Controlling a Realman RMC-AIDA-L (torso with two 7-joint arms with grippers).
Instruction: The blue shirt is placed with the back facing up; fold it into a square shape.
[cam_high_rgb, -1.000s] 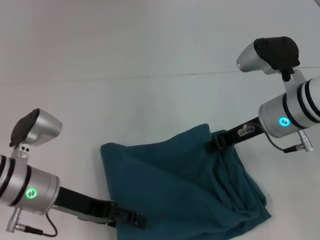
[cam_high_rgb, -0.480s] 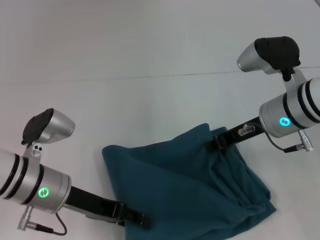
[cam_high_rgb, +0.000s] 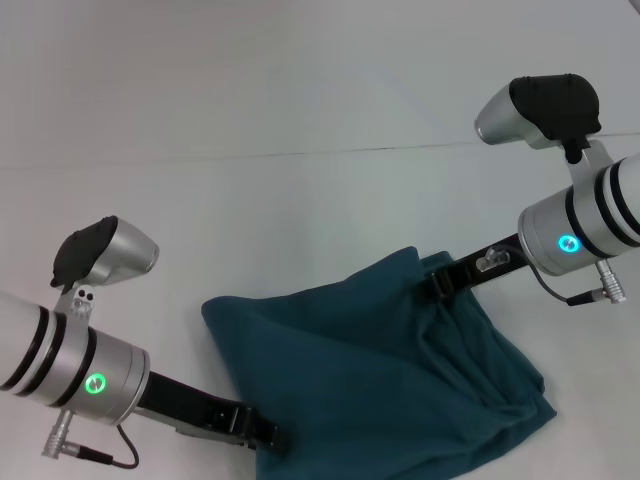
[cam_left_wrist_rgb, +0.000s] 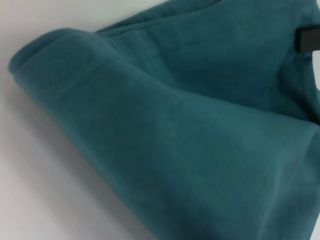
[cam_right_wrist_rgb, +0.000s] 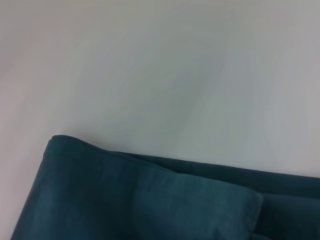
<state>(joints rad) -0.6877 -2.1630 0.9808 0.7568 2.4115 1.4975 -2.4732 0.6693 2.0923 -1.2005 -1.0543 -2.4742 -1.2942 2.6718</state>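
A plain white tabletop (cam_high_rgb: 300, 210) carries a rumpled dark teal-blue fabric shirt (cam_high_rgb: 380, 370), lying between the two grippers.

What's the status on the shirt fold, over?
Left gripper at shirt's near edge, right gripper at its far edge. Shirt bunched and doubled over, not yet square. Table shows nothing in the way.

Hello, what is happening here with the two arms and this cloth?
A two-armed robot is folding the blue shirt on a white table. The left gripper is at the near left edge of the fabric, and the right gripper is at its far right corner. The shirt lies bunched and partly doubled over, with loose folds on the right side, so it is not yet a neat square.
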